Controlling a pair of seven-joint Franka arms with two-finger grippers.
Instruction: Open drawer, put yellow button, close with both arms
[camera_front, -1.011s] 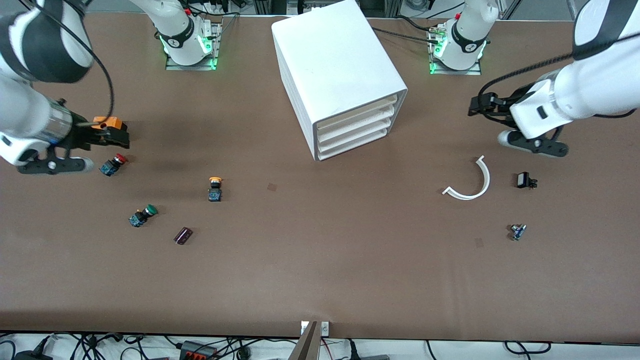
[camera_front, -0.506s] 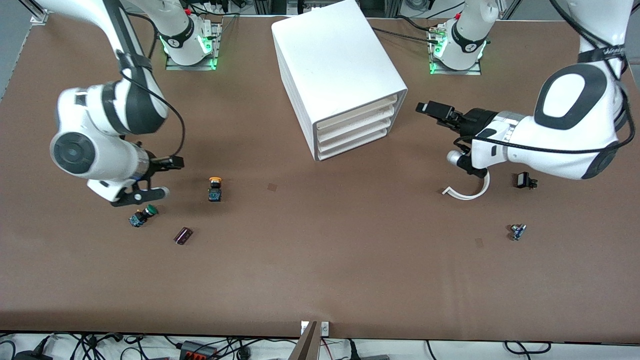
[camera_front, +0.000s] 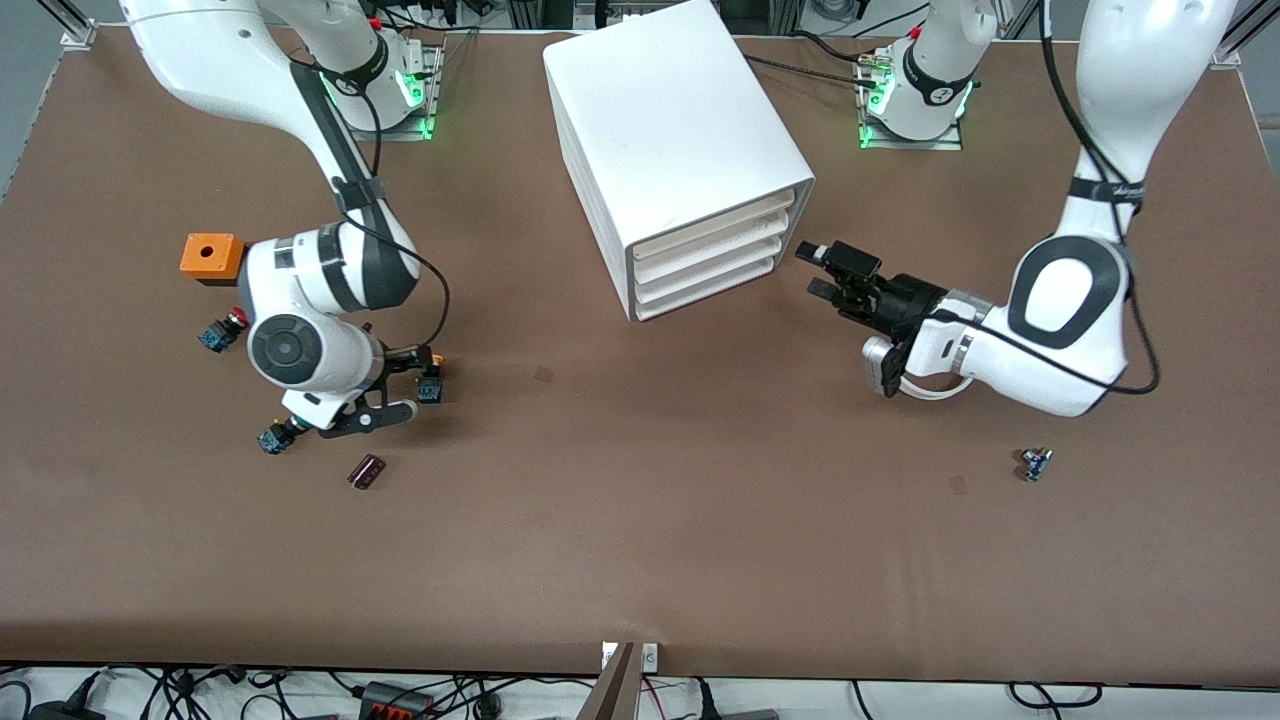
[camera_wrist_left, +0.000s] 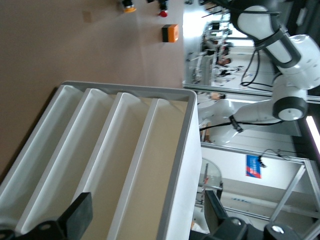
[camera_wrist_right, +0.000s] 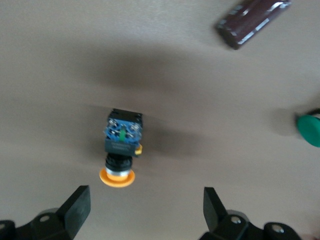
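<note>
The yellow button (camera_front: 431, 388) stands on the table toward the right arm's end, its blue and black body partly under my right gripper (camera_front: 418, 358). In the right wrist view the button (camera_wrist_right: 120, 150) lies just ahead of the open, empty right gripper (camera_wrist_right: 145, 210), with its orange cap toward the fingers. The white cabinet (camera_front: 670, 130) stands mid-table. Its top drawer (camera_front: 715, 228) sits flush with the three lower ones. My left gripper (camera_front: 815, 270) is open and empty, close in front of the drawer fronts. In the left wrist view the left gripper (camera_wrist_left: 147, 225) faces the top drawer (camera_wrist_left: 150, 175).
An orange box (camera_front: 211, 256), a red-capped button (camera_front: 222, 330), a green-capped button (camera_front: 275, 436) and a maroon part (camera_front: 367, 471) lie around the right arm. A white curved piece (camera_front: 925, 390) lies partly under the left arm. A small blue part (camera_front: 1035, 464) is nearer the camera.
The right gripper has swung from the table's end to just over the yellow button. The left gripper has moved in from the other end to the cabinet's drawer fronts.
</note>
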